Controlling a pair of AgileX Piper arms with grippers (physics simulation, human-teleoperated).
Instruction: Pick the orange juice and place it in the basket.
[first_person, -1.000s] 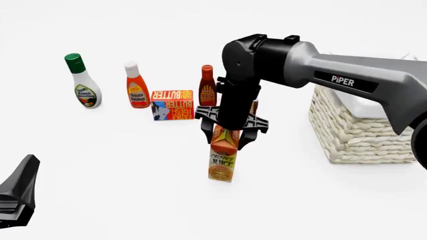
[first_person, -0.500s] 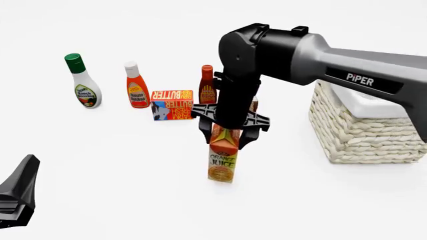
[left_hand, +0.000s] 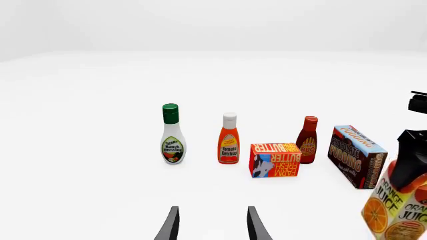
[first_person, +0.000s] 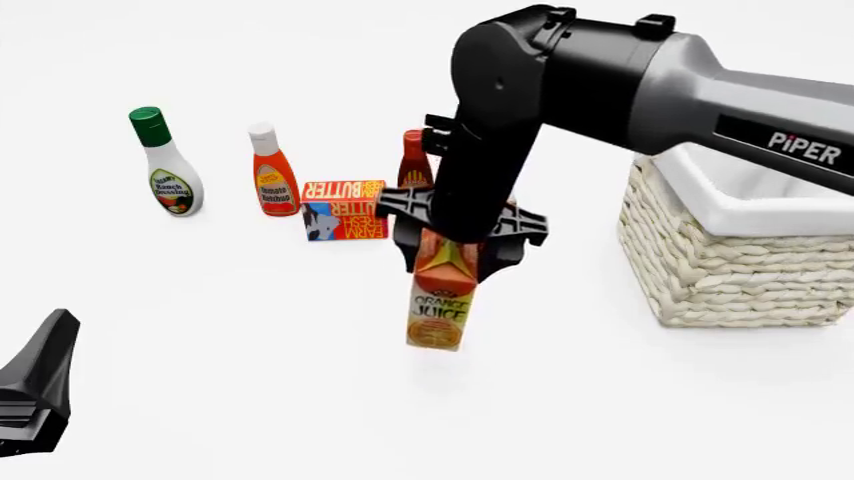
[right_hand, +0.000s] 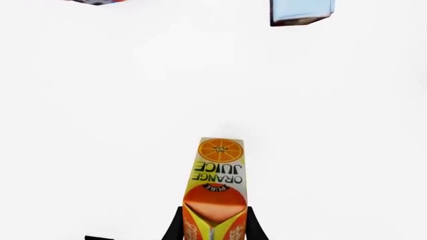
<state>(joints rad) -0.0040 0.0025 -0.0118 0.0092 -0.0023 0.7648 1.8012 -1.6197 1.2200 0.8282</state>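
Note:
The orange juice, a tall orange-and-yellow carton, hangs slightly tilted near the table's middle. My right gripper is shut on its gabled top from above. In the right wrist view the carton sits between the two black fingers of that gripper. The carton also shows in the left wrist view. The basket, cream wicker with a white liner, stands at the right. My left gripper is low at the near left, open and empty.
Behind the carton stand a ranch dressing bottle, a ketchup bottle, a butter box and a dark red sauce bottle. A brown chocolate pudding box sits behind my right arm, mostly hidden in the front view.
My right arm has risen and shifted slightly left with the orange juice held; the carton sits higher and more tilted than before. The left arm has not moved.

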